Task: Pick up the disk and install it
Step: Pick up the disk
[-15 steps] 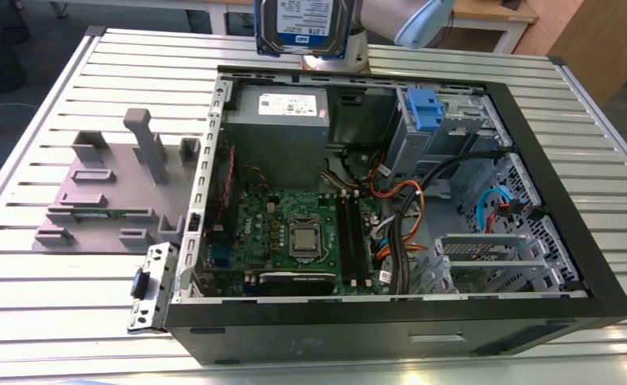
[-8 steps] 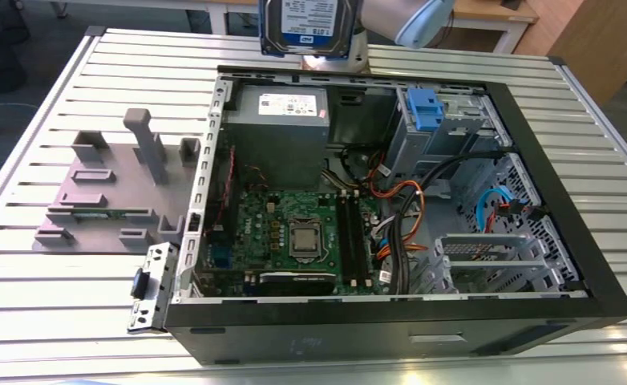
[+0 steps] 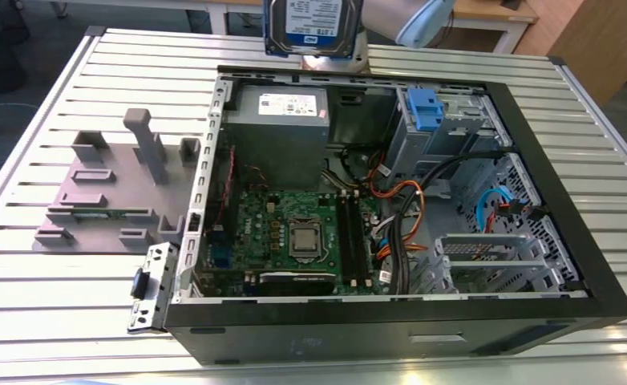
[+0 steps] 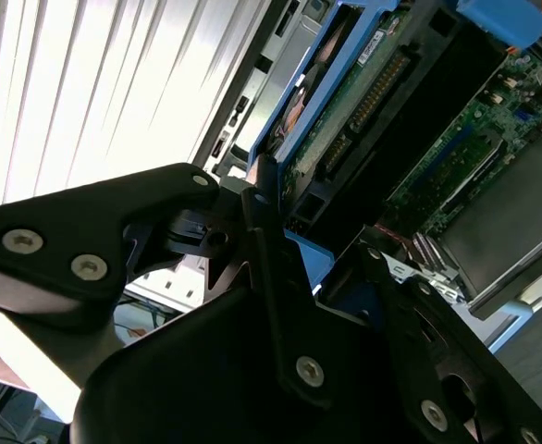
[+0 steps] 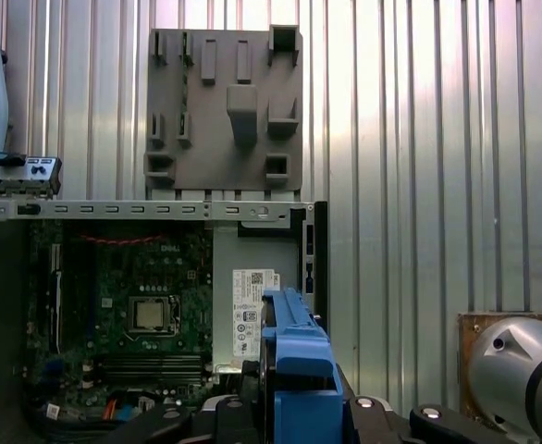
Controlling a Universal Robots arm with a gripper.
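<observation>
While the gripper point(image 5: 297, 412) clamps the disk point(image 3: 311, 28), we see it above the table's point(image 3: 35, 273) far edge.
Its white-and-blue label is cut off, and we can read only part of it.

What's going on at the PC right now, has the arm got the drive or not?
Yes. The gripper is shut on the disk, a labelled hard drive in a blue bracket, and holds it upright in the air over the edge of the open computer case nearest the power supply. The disk is not yet installed. The drive cage with the blue latch piece sits inside the case, toward the exterior view's right.
</observation>
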